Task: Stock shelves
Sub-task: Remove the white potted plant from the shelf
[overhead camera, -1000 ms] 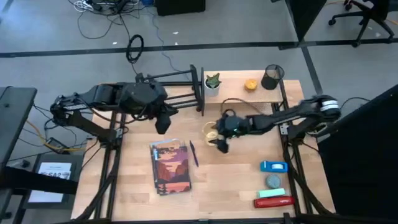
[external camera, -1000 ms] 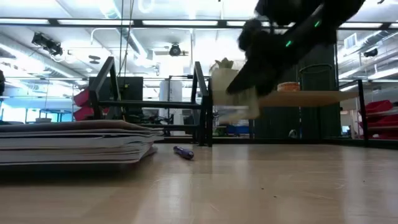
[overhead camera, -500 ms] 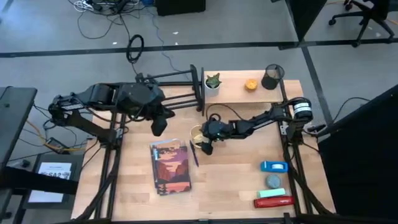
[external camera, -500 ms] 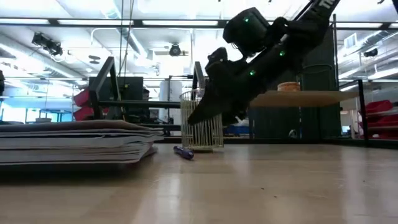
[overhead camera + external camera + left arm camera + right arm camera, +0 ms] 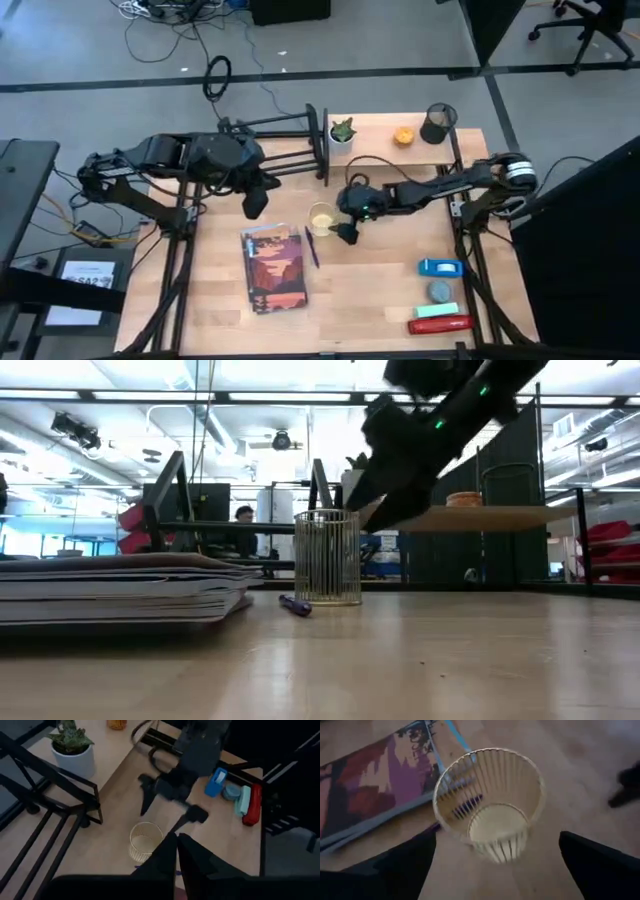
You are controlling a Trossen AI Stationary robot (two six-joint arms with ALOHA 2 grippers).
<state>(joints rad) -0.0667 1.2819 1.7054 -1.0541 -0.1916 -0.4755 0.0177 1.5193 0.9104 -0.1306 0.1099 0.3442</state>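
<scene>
Two shelves sit at the far edge of the table (image 5: 370, 300): black rack (image 5: 280, 140) on the left, wood shelf (image 5: 385, 145) just right of it, the two nearly touching end to end. Landmark for everything below is the wire cup (image 5: 321, 217), a pale mesh pen cup standing upright and empty on the table in front of the rack's right end.

Left arm (image 5: 150, 165) reaches in over the rack; left gripper (image 5: 257, 201) hangs left of the cup, apart from it, fingers closed together with nothing between them (left wrist view shows the two tips meeting).

Right arm (image 5: 450, 185) stretches across in front of the wood shelf; right gripper (image 5: 347, 232) is just right of the cup, fingers spread wide, released, not touching the cup. Right wrist view looks straight down into the cup between the two parted fingers (image 5: 405, 862).

Book (image 5: 272, 268) lies flat, nearer the front edge than the cup and a bit left. Pen (image 5: 312, 246), purple, lies between book and cup, right beside the book.

On the wood shelf, behind the cup: potted plant (image 5: 342, 132) at the left end, orange thing (image 5: 403, 135) mid-shelf, dark mesh cup (image 5: 437, 123) at the right end.

Well right of the cup, near the front right corner: blue tape dispenser (image 5: 440, 267), grey round item (image 5: 439, 291), pale green bar (image 5: 435, 311), red bar-shaped item (image 5: 440, 324).

Low view: a person (image 5: 243, 520) in the room behind the rack.
</scene>
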